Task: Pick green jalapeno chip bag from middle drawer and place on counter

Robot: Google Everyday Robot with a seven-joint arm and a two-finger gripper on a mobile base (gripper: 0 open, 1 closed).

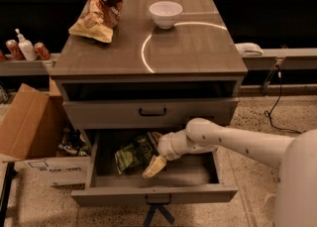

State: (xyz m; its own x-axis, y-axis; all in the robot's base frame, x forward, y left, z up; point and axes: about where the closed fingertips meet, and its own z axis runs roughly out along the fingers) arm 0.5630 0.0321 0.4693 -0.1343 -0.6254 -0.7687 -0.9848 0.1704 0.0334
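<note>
Arm [233, 141] angled down, claw [154, 165] in middle drawer [153, 195] beside chip bag [131, 154].

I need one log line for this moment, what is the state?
gripper: inside open drawer, beside green bag | green bag: lying in drawer, not lifted | counter: green bag not there yet

One raised camera faces the grey drawer cabinet [228, 107] head-on, fairly near, looking down onto its glossy grey-brown bench [198, 47]. The gripper [154, 165] sits lower centre, inside the open deep grey drawer [148, 195].
</note>
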